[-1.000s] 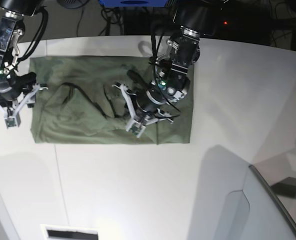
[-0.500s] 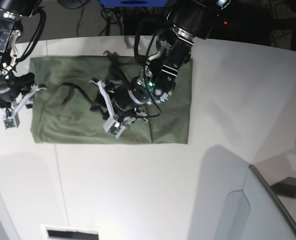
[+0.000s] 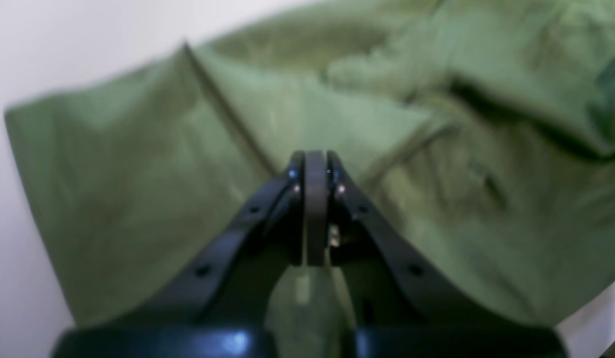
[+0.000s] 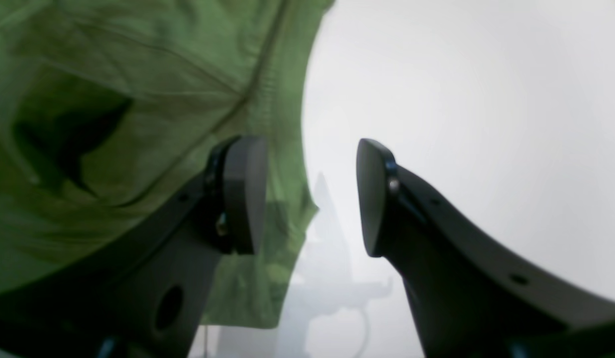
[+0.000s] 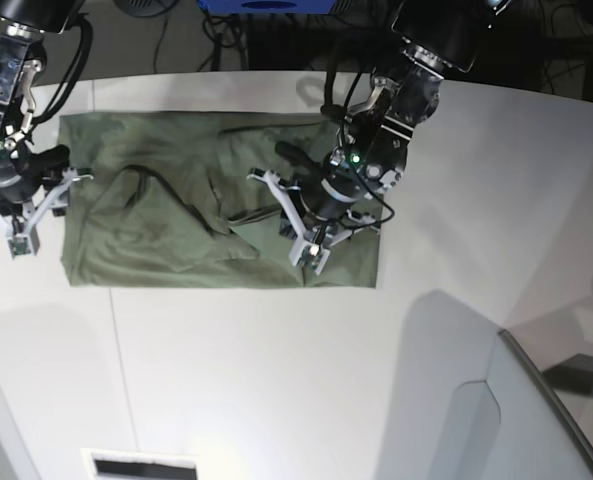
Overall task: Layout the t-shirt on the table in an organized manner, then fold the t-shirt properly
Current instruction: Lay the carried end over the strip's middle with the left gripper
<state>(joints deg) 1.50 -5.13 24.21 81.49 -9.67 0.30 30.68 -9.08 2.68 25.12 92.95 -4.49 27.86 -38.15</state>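
Observation:
The olive-green t-shirt point(image 5: 156, 240) lies spread as a rough rectangle on the white table point(image 5: 276, 380), wrinkled in the middle with a loose flap near its lower centre. My left gripper point(image 5: 294, 218) hovers over the shirt's right half. In the left wrist view the left gripper point(image 3: 315, 159) is shut, its tips above creased t-shirt point(image 3: 138, 174) with no cloth showing between them. My right gripper point(image 5: 38, 212) stands at the shirt's left edge. The right wrist view shows the right gripper point(image 4: 310, 199) open, one finger over the t-shirt point(image 4: 113, 74) hem, the other over bare table point(image 4: 461, 99).
Dark cables and equipment point(image 5: 226, 40) crowd the area behind the table's back edge. A grey panel point(image 5: 546, 420) juts in at the lower right. A small white-framed black slot point(image 5: 141, 465) sits at the bottom edge.
My left arm swept left across the shirt, then came back to the right. Its jaws were slightly open and are now shut. The shirt's right part lies flatter. The right arm has stayed put.

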